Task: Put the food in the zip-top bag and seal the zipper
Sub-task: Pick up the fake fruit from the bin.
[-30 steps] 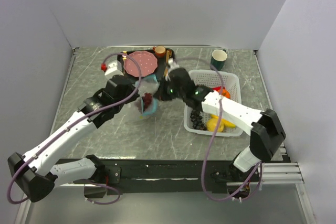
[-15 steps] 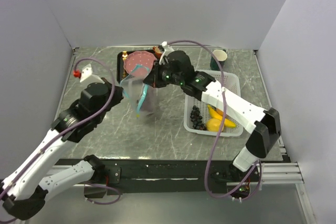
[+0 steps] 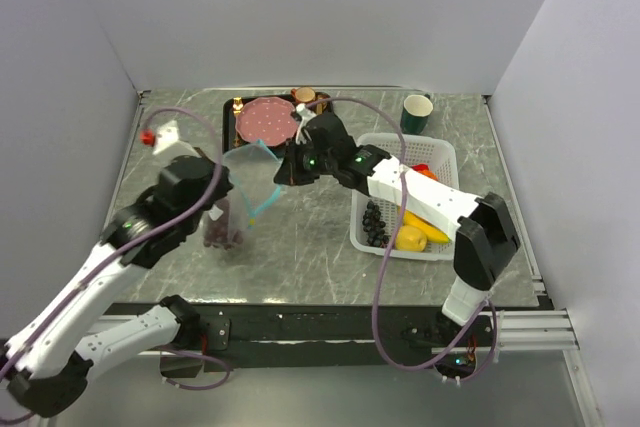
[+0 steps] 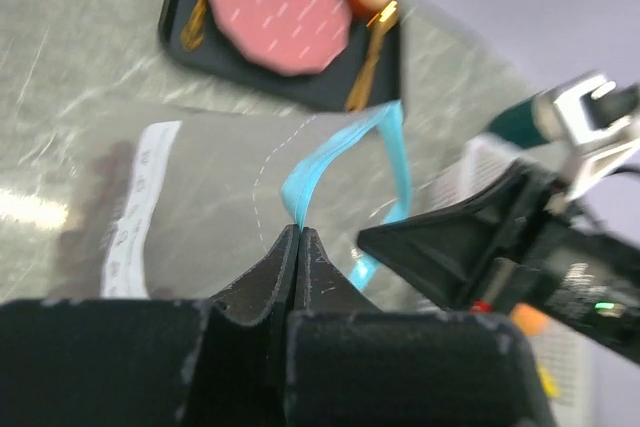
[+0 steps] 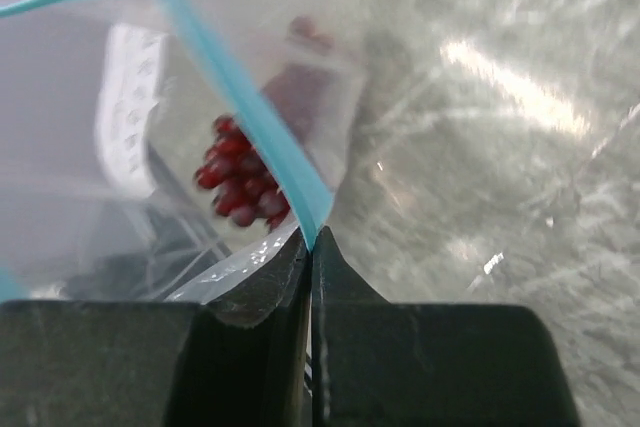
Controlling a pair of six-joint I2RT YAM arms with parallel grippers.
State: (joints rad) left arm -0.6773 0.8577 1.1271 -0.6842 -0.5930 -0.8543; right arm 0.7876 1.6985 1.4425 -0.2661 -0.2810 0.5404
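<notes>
Since a second ago the zip-top bag (image 3: 238, 205) has travelled from the middle of the tabletop (image 3: 320, 242) toward the left. My left arm has pulled back to that side, and the right arm has stretched across after it.

Both tools are clamped down narrow on the zipper (image 4: 335, 152). The left tool (image 4: 298, 231) pinches the teal strip where it folds to a point. The right tool (image 5: 311, 239) nips the same strip further along. Between the two grips the mouth of the bag bows open in a loop.

The bag hangs between the tools with its lower part down near the tabletop, in front of the left arm. A bunch of dark grapes (image 5: 240, 185) sits inside it, low down against the clear plastic.

The white mesh basket (image 3: 425, 140) stands to the right, under the right arm. It holds a second grape bunch (image 3: 375, 223), the lemon (image 3: 408, 240) and the banana (image 3: 428, 228).

The pink plate (image 3: 267, 120) lies on its dark tray (image 3: 228, 119) at the back, and a green cup (image 3: 416, 110) is near it to the right.
</notes>
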